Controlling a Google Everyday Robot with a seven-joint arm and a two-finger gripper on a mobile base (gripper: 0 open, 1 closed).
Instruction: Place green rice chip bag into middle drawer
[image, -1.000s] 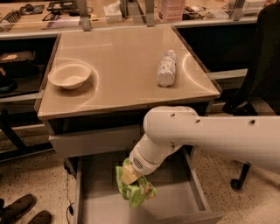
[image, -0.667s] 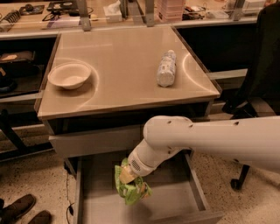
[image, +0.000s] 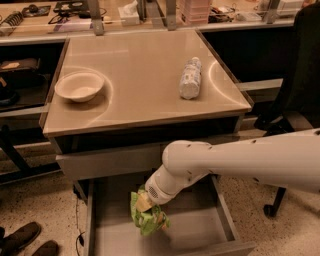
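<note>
The green rice chip bag (image: 147, 216) is crumpled and hangs from my gripper (image: 145, 204), just above the grey floor of the open middle drawer (image: 200, 232). The gripper reaches down from my white arm (image: 240, 162), which comes in from the right, and is shut on the top of the bag. The bag is over the drawer's left-centre part. The fingers themselves are mostly hidden by the bag.
A white bowl (image: 80, 86) sits at the left of the beige cabinet top (image: 140, 75); a white patterned bottle (image: 190, 77) lies at its right. A black chair (image: 295, 115) stands to the right. Shoes (image: 27, 240) lie on the floor at lower left.
My arm and gripper have shifted slightly left and lower with the bag, bringing it closer to the drawer floor.
</note>
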